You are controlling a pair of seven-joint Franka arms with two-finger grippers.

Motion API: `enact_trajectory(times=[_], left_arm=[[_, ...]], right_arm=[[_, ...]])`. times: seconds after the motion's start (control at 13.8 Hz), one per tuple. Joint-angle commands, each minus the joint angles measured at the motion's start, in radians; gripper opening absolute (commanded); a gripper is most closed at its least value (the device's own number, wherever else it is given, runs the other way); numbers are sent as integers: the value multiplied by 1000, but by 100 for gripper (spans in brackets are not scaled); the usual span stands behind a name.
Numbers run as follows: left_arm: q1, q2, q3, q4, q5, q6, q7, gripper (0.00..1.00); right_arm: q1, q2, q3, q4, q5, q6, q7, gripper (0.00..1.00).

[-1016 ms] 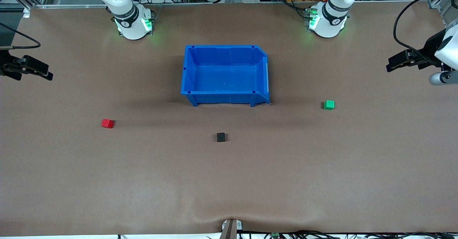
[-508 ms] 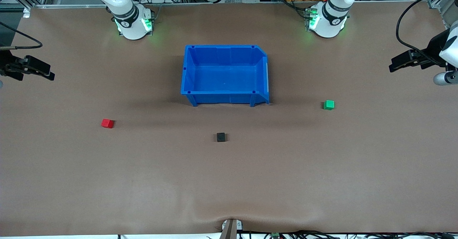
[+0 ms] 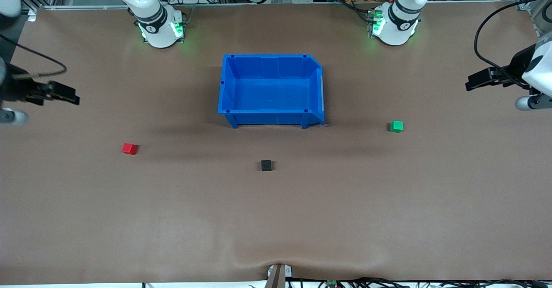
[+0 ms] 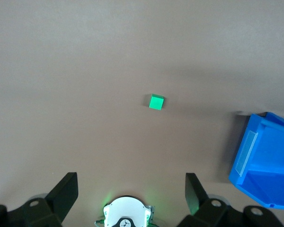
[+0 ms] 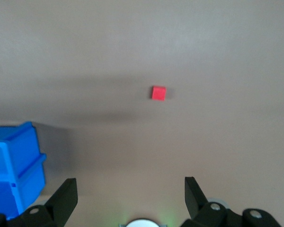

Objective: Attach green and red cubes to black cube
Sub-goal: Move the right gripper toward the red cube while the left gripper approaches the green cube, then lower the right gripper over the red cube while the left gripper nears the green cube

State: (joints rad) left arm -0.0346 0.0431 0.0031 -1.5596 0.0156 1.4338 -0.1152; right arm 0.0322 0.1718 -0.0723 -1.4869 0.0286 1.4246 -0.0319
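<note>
Lying apart, green cube [image 3: 396, 126], red cube [image 3: 129, 148], black cube [image 3: 266, 165], left gripper [image 4: 131, 190], right gripper [image 5: 130, 190] wide, aloft

From my remote station: the bin [image 3: 271, 90] sits mid-table, between the two arm bases. Nearer the front camera than the bin lies the black cube [image 3: 266, 165]. The red cube [image 3: 129, 148] rests well apart toward the right arm's end, the green cube [image 3: 396, 126] toward the left arm's end, slightly farther from the camera than the other two.
</note>
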Motion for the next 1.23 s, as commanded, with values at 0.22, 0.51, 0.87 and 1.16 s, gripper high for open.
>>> enact_trajectory(times=[0.22,0.51,0.87,1.16], left_arm=[[5,-25,-8,-147,6,86,5,100],[5,-23,-22,-232,4,129,-4,100],[-2,-12,-23,-377,4,308,-8,100],[-4,9,-23,-493,4,483,-9,100]], right_arm=[[6,150,0,30,30,-29,10,100],[5,277,-1,30,56,-27,9,100],[-17,347,-4,-36,53,84,-5,100],[-52,339,-4,-223,41,365,-32,100]])
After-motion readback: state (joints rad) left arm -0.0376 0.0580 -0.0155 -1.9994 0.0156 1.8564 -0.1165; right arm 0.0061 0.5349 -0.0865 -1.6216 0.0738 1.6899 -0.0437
